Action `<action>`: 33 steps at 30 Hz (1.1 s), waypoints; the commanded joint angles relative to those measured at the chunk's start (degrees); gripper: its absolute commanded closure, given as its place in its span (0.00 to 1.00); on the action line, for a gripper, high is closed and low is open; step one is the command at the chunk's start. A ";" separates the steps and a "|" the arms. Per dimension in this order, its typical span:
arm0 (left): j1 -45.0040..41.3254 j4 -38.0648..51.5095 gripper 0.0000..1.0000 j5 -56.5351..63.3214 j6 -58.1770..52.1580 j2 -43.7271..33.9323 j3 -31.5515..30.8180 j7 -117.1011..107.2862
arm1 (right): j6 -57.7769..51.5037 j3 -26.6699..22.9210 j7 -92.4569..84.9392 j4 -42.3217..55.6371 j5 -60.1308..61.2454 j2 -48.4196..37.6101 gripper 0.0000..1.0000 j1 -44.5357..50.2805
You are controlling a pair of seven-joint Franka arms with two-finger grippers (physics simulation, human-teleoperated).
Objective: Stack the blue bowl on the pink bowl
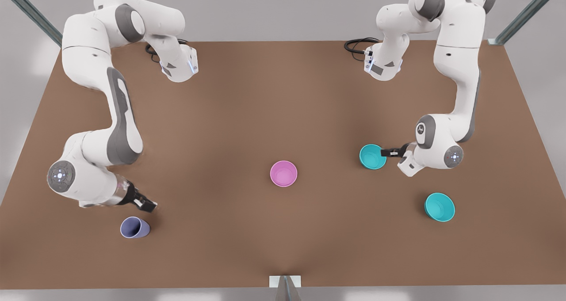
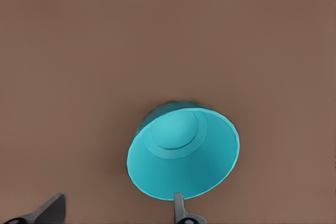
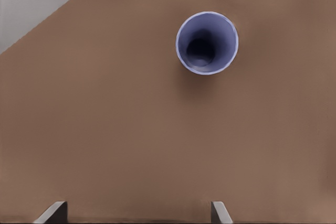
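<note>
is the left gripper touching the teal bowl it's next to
Cannot tell. In the left wrist view one finger overlaps the rim of the blue bowl, the other stands off on the table; the front view shows the left gripper at the rim, without clear contact.

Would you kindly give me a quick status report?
Left gripper open at blue bowl rim. Right gripper open, waiting by cup. Pink bowl bare, path clear.
</note>
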 commanded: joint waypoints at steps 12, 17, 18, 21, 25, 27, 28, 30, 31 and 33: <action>-1.74 -1.85 0.73 -6.28 13.53 5.57 0.00 12.85 | -24.77 -2.30 -41.51 -3.93 -2.56 -27.16 0.00 2.61; -1.65 -1.77 0.79 -6.55 13.17 4.34 -0.18 10.04 | -24.59 -3.44 -41.51 -4.46 -2.91 -24.53 0.00 3.40; -1.21 -1.68 0.79 -6.55 12.56 3.81 -0.35 10.39 | -24.15 -3.53 -41.51 -4.46 -3.00 -24.26 0.00 3.31; -4.11 1.40 0.79 -6.46 8.16 -1.72 -0.44 7.93 | -23.36 -3.44 -41.51 -4.46 -2.64 -23.91 0.00 3.31; -10.86 15.08 0.79 -4.98 7.90 3.18 -8.53 -7.77 | -23.45 -3.53 -41.51 -4.64 -2.73 -23.82 0.00 3.31; -19.83 27.14 0.79 2.68 7.72 11.97 -8.44 -23.96 | -23.45 -3.53 -41.60 -4.55 -2.82 -23.30 0.00 3.31; -22.04 29.95 0.79 4.43 7.72 14.35 -8.35 -27.13 | -23.45 -3.53 -41.60 -4.55 -2.82 -23.21 0.00 3.22; -24.24 33.74 0.79 4.61 4.83 17.78 -8.35 -29.16 | -23.45 -3.53 -41.60 -4.55 -2.82 -23.12 0.00 3.22; -24.68 33.74 0.79 4.61 4.82 17.96 -8.35 -31.09 | -23.45 -3.53 -41.60 -4.55 -2.73 -23.03 0.00 3.22; -24.94 34.18 0.79 4.61 4.65 19.01 -8.44 -33.03 | -23.45 -3.53 -41.60 -4.55 -2.64 -23.03 0.00 3.22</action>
